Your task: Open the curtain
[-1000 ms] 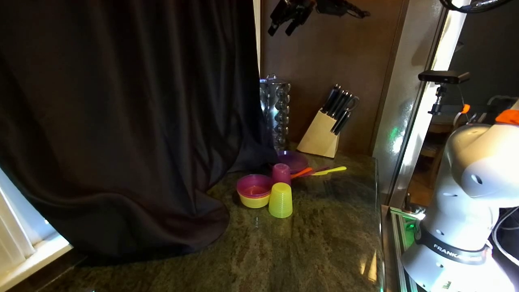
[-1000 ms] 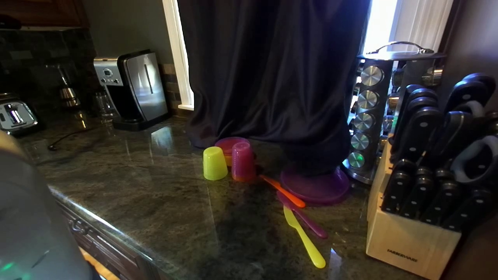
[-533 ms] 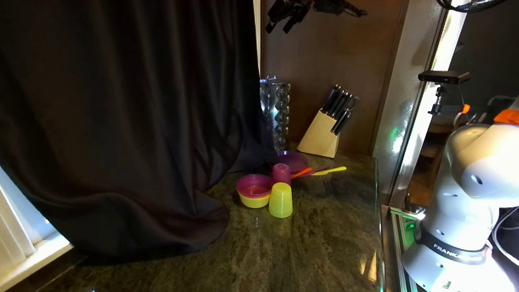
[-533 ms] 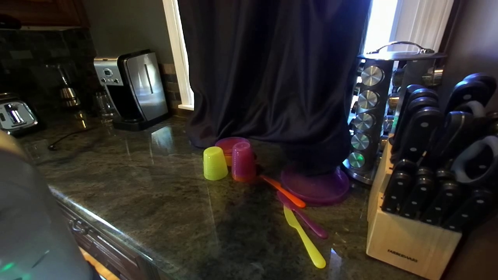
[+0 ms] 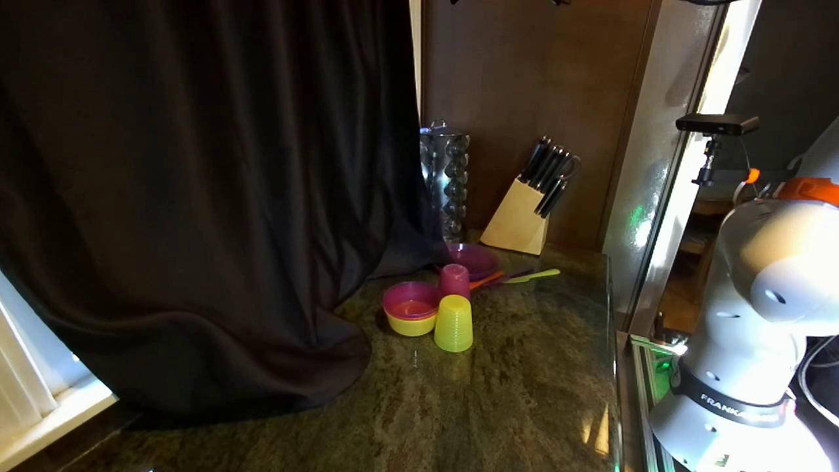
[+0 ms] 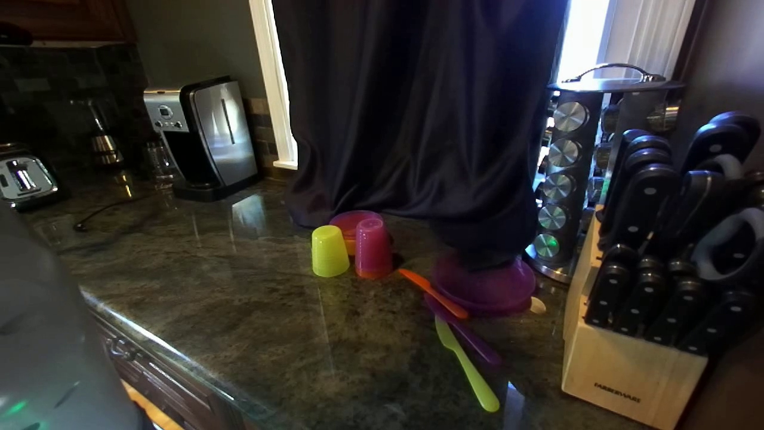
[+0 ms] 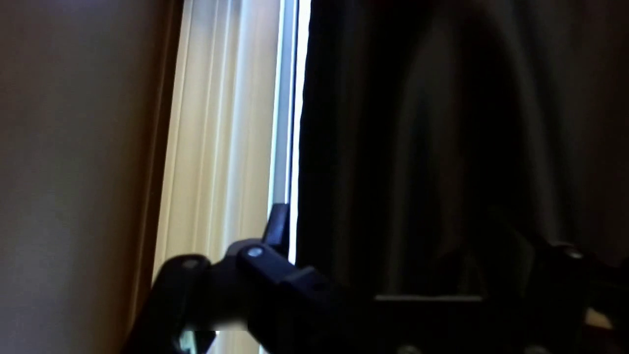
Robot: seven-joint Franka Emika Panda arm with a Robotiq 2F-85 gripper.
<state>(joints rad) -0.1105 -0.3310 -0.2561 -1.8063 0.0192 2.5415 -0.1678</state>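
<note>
tool (image 7: 413, 221) sitting higher than a sec ago, fingers (image 7: 277, 226) spread wide, curtain (image 5: 229, 229) still bunched along table's (image 5: 511, 393) back edge

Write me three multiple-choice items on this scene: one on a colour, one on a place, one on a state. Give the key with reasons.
1. The cup beside the pink cup is:
A) blue
B) black
C) yellow-green

2. In both exterior views, the spice rack appears:
A) in front of the pink cup
B) between the curtain and the knife block
C) on top of the knife block

3. The curtain is:
A) hanging in front of the window
B) pulled fully clear of the window
C) tied in a knot

Key:
1. C, as both exterior views show its yellow-green side.
2. B, as the curtain's edge is on one side of it and the knife block on the other.
3. A, as its folds hang down to the counter and only strips of light show past its edges.
</note>
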